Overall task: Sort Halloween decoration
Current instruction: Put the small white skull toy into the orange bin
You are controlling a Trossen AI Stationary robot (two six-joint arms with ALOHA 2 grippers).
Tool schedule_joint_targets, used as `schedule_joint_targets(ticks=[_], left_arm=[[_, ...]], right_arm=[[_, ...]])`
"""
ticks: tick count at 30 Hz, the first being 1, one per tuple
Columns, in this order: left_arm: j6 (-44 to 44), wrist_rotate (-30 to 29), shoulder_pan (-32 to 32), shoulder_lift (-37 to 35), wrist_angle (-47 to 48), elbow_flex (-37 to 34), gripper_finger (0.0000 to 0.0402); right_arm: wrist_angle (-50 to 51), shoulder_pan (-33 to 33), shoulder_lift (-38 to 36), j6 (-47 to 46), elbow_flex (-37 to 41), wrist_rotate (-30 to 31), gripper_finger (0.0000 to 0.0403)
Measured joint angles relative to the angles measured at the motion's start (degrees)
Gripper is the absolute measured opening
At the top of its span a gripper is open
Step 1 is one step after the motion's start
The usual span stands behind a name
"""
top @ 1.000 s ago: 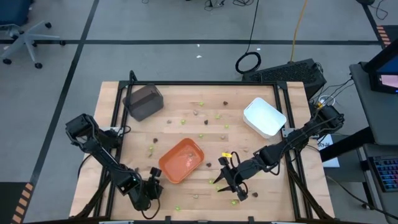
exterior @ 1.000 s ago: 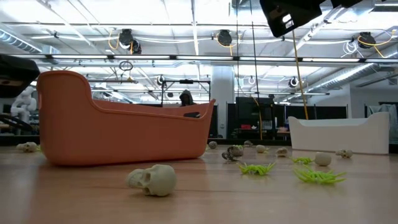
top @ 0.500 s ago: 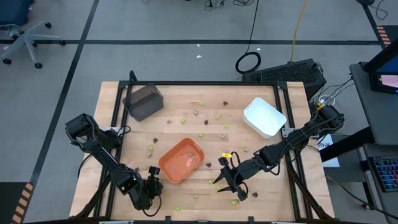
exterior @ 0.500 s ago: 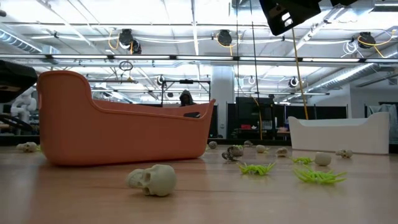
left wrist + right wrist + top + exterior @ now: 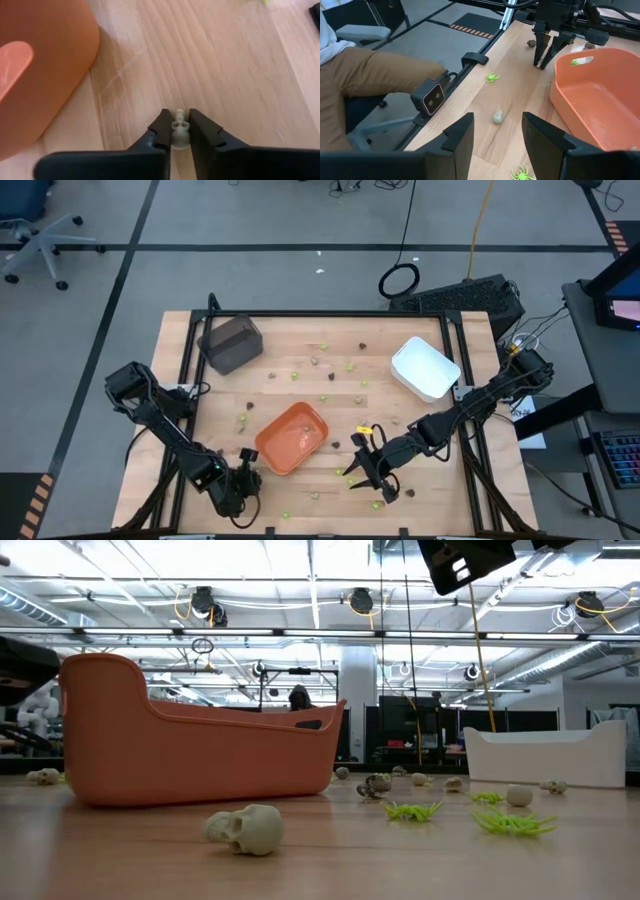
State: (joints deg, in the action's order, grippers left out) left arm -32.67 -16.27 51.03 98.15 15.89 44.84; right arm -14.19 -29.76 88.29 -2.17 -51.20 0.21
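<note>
Nearest you, your left gripper (image 5: 180, 131) sits low at the table's front edge, left of the orange tray (image 5: 291, 437), its fingers pinching a tiny tan-grey skull (image 5: 179, 134) against the wooden table (image 5: 430, 510). Your right gripper (image 5: 366, 470) hangs just right of that tray, fingers spread, nothing between them; another tan-grey skull (image 5: 498, 117) and a lime-green spider (image 5: 492, 77) lie ahead of it. Farther back, more small decorations dot the boards between the dark grey tray (image 5: 231, 343) and the white tray (image 5: 425, 367).
</note>
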Motion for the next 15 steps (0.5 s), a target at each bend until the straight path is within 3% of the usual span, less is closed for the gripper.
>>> schedule_joint_targets(ticks=[8,15], left_arm=[[0.0,-0.3,0.0,0.1,-2.9,0.4,0.0021],[3.9,-1.3,0.0,0.1,-2.0,5.5,0.0018]], right_arm=[[0.4,0.0,0.0,0.3,0.0,0.0,0.0150],[0.3,0.0,0.0,-0.1,0.0,0.0,0.0150]])
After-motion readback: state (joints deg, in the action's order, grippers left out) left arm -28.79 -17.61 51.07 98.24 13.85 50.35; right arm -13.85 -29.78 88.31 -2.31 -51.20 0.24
